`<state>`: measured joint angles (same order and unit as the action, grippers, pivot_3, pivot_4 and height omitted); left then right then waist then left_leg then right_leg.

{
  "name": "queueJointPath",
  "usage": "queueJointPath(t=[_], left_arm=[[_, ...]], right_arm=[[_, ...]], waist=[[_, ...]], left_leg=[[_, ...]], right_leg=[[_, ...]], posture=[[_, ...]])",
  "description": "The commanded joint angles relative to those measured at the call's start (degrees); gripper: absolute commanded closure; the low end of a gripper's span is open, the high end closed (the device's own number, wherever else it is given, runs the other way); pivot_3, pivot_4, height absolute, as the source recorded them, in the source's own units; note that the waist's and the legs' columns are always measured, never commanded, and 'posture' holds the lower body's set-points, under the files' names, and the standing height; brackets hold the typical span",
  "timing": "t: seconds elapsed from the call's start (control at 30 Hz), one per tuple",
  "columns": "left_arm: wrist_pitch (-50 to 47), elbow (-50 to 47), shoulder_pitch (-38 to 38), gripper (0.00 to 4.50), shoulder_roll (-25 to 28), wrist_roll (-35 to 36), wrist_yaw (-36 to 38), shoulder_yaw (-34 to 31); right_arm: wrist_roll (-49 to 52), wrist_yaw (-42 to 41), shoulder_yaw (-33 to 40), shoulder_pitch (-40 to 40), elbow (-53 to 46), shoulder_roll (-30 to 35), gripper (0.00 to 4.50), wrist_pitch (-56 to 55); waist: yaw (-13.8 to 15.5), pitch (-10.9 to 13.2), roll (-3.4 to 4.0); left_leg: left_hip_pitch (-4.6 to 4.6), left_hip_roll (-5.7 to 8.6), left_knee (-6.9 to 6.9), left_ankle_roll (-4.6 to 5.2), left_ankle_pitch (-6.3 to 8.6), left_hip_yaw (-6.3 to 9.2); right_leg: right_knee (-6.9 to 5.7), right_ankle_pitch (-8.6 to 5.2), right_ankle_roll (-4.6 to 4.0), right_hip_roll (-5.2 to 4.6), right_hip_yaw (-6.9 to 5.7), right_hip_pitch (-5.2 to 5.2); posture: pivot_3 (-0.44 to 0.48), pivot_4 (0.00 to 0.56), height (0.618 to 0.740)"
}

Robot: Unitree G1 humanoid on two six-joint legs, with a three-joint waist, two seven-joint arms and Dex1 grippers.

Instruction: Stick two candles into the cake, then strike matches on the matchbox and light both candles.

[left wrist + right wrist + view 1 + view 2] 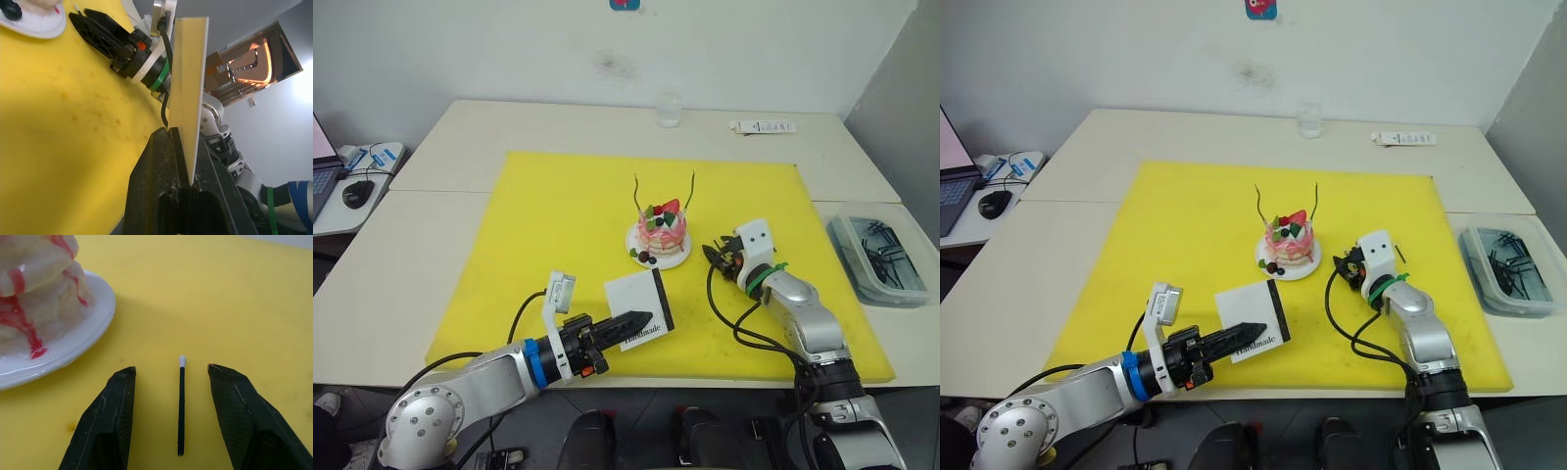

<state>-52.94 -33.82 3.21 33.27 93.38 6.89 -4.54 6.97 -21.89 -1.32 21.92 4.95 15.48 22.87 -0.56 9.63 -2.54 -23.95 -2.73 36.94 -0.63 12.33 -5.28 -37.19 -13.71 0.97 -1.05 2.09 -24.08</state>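
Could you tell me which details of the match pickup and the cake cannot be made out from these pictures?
- Second match: not identifiable in the head views, too small; the right wrist view shows one match between the open right end effector fingers.
- Cake: its top is cut off by the right wrist view's edge.
- Matchbox: edge-on in the left wrist view, its faces unreadable.

- Cake: white with pink-red streaks, on a white plate beside the right hand.
- Match: black, white-tipped, between that hand's black fingers.
- Matchbox: white, black edge strip, in the left hand.
- Mat: yellow.
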Motion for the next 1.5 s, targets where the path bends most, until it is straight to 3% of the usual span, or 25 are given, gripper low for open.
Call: queueJointPath(t=[0.03, 0.13, 0.2, 0.4, 0.7, 0.93, 1.1, 1.3, 1.5], left_arm=[[1.40, -1.78, -0.26, 4.50, 0.50, 0.64, 0.15, 0.13], [1.85, -1.64, -0.37, 4.50, 0.76, 0.70, 0.00, 0.32], [2.21, -1.50, -0.42, 4.50, 0.68, 0.84, -0.17, 0.35], [3.20, -1.64, -0.37, 4.50, 0.24, 0.86, -0.96, 0.87], [4.81, -0.95, -0.42, 4.50, -0.85, -1.32, -1.52, 1.29], [2.85, 2.87, -7.41, 4.50, 2.70, -2.29, 1.80, 0.19], [2.72, 8.78, -13.68, 4.50, 2.39, -6.86, 3.98, 0.99], [1.35, 13.89, -19.71, 4.50, -1.80, -9.12, 4.61, 2.42], [0.25, 14.29, -21.06, 4.50, -4.24, -9.54, 4.37, 2.08]], right_arm=[[0.14, 1.03, 1.33, -0.06, -0.15, 0.04, 2.09, -0.04], [0.61, 1.25, 1.54, -0.45, -0.13, -0.29, 2.09, 0.47], [1.19, 1.80, 2.03, -0.56, -0.09, -0.79, 2.45, 1.16], [1.40, 2.66, 2.42, -0.60, 0.35, -0.91, 4.42, 2.64], [2.35, 0.86, 3.16, -1.85, -2.15, 0.18, 4.47, 1.91], [10.22, -22.88, 1.60, -1.08, -17.85, 18.75, 4.47, 5.59], [14.02, -33.40, -0.20, 2.18, -27.33, 29.01, 4.47, 6.96], [10.32, -33.03, -5.81, 4.42, -33.10, 28.61, 4.47, 4.21], [7.82, -31.15, -7.76, 5.16, -32.80, 26.56, 4.47, 2.40]], waist=[[0.00, 0.00, 0.00], [0.00, 0.00, 0.00], [0.00, 0.00, 0.00], [0.01, -0.01, -0.01], [0.17, -0.01, -0.01], [0.40, 0.13, 0.20], [0.13, 0.15, 0.20], [0.17, 0.15, 0.18], [0.20, 0.16, 0.16]], left_leg=[[0.00, 0.00, 0.00, 0.00, 0.00, 0.00], [0.00, 0.01, 0.00, 0.01, -0.01, -0.01], [0.00, 0.01, 0.00, 0.01, -0.01, -0.01], [0.00, 0.00, 0.00, 0.01, -0.01, 0.00], [-0.01, 0.02, 0.00, 0.02, -0.01, 0.01], [-0.10, 0.10, -0.02, 0.10, -0.03, -0.07], [-0.02, 0.00, -0.07, 0.09, -0.03, 0.02], [-0.08, -0.02, -0.07, 0.09, -0.02, 0.07], [-0.18, 0.06, -0.04, 0.10, -0.02, 0.05]], right_leg=[[0.00, 0.00, 0.00, 0.00, 0.00, 0.00], [0.01, 0.00, 0.01, 0.00, 0.01, 0.00], [0.02, 0.00, 0.01, 0.00, 0.01, 0.01], [0.01, 0.00, 0.01, 0.00, 0.00, 0.02], [0.03, 0.00, 0.01, 0.00, -0.03, 0.02], [0.07, 0.00, 0.04, 0.03, -0.03, -0.05], [0.03, -0.01, 0.02, 0.27, -0.05, -0.04], [0.09, -0.01, 0.04, 0.31, -0.05, -0.05], [0.10, -0.01, 0.15, 0.11, -0.08, -0.06]], posture=[[0.000, 0.150, 0.740], [0.000, 0.150, 0.740], [0.000, 0.150, 0.740], [0.000, 0.150, 0.740], [0.000, 0.150, 0.740], [0.000, 0.150, 0.740], [0.000, 0.150, 0.740], [0.000, 0.150, 0.740], [0.000, 0.150, 0.740]])
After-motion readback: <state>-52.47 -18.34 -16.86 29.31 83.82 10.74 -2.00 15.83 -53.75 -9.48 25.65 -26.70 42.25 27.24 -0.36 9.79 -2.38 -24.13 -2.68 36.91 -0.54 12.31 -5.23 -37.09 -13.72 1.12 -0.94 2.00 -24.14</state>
